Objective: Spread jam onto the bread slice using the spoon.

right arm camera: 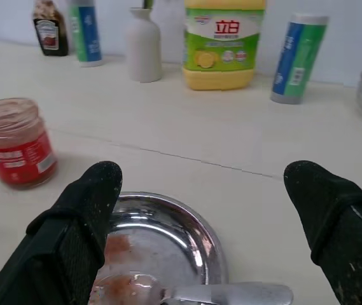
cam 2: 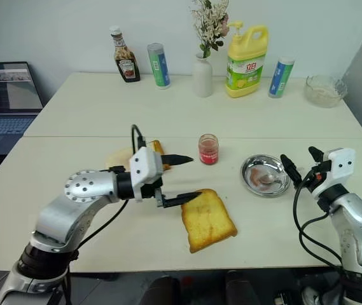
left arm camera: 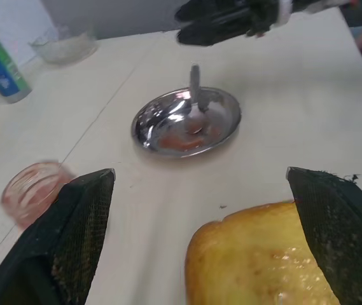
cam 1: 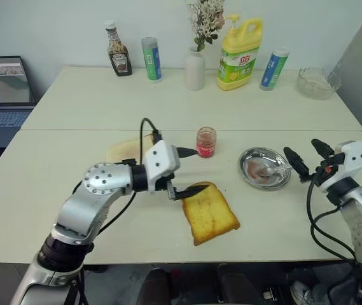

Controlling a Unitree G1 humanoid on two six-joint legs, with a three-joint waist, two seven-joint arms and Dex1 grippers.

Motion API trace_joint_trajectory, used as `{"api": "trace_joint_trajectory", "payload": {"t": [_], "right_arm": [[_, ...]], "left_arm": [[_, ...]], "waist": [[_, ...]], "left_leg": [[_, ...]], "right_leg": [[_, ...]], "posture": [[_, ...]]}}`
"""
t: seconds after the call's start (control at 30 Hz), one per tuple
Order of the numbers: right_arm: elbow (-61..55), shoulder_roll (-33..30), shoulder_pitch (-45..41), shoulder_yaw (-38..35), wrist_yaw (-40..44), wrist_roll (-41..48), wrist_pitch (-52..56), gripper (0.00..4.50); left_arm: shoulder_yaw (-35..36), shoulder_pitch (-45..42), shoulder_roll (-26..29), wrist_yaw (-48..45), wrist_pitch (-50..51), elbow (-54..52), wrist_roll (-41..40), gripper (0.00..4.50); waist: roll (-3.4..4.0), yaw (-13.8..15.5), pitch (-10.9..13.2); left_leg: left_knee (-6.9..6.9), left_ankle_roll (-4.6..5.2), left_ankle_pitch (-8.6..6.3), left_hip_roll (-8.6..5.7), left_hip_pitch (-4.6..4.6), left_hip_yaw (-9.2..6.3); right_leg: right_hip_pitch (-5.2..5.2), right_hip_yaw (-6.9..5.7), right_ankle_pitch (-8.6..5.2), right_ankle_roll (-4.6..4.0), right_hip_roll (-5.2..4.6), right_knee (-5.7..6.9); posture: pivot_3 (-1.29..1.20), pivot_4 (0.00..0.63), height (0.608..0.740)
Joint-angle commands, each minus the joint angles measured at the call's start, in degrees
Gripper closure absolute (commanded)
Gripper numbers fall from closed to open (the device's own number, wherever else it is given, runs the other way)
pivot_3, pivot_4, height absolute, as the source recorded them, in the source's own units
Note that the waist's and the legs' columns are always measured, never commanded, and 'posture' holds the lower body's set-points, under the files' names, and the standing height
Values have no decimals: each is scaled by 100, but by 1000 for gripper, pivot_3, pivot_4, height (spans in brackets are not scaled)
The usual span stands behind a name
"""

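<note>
Your left gripper (cam 1: 191, 170) hangs over the middle of the table with its fingers spread wide and nothing between them, the lower fingertip right at the top edge of the bread slice (cam 1: 209, 212). That golden slice lies flat near the front edge of the table (cam 1: 72, 108), its face looking glossy in the left wrist view. The jam (cam 1: 206, 142) stands upright just behind it, a little beyond your left fingertips, lid off. To the right of the jar you have the steel dish (cam 1: 250, 157), smeared red inside, and the spoon (cam 1: 271, 171) lies in it, bowl in the dish and handle reaching out over the rim towards your right hand. Your right gripper (cam 1: 308, 158) hovers just beside the dish on its right, fingers parted wide and empty, pointing at the spoon handle. A paler slice (cam 1: 122, 150) sits behind your left arm. Along the back stand a ketchup bottle (cam 1: 118, 50), a vase (cam 1: 194, 68) and a yellow jug (cam 1: 239, 53).
</note>
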Motion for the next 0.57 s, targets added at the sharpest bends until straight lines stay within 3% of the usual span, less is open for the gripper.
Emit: {"api": "trace_joint_trajectory", "payload": {"t": [0.03,0.33,0.57], "right_arm": [[-936,-620,387,-250,732,560,453,47],[-1284,-1980,1685,-928,2785,895,543,47],[-1013,-2299,1990,-1246,3515,673,376,47]], "left_arm": [[607,507,605,-40,129,-108,109,0],[1704,2214,1501,-767,-506,-62,39,0],[1832,2288,1572,-1041,-398,-158,-255,0]], "waist": [[0,-10,0],[-11,32,4],[-15,28,6]], "left_leg": [[-3,0,0,1,2,0],[4,0,0,-4,14,6],[4,0,-1,-4,57,5]], "right_leg": [[0,1,-1,0,0,-1],[20,-4,-14,20,-15,-7],[67,-7,-22,18,-17,-11]], "posture": [[0,150,740],[0,150,740],[0,150,740]]}}
